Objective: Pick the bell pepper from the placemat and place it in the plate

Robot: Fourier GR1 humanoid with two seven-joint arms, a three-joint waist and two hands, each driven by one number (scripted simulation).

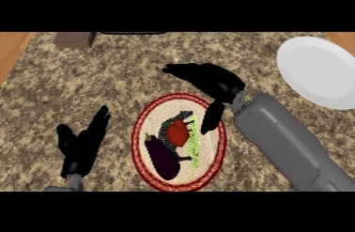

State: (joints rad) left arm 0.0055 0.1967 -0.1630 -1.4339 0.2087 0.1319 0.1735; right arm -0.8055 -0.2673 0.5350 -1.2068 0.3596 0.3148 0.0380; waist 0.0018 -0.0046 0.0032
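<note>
Bell pepper (178, 131) upright on placemat (147, 114), long axis up-down; right hand (212, 81) above, fingers released.

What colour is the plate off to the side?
White, plain, with no pattern. The plate shows in the head view, at the upper right of the counter.

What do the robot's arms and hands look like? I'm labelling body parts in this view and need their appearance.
Both hands are black with slender fingers and a thumb: the left hand and the right hand. The right forearm is a smooth, rounded grey shell, paler along its upper side. Only a small grey stub of the left forearm shows. No cables, markings or sleeves are visible.
</note>
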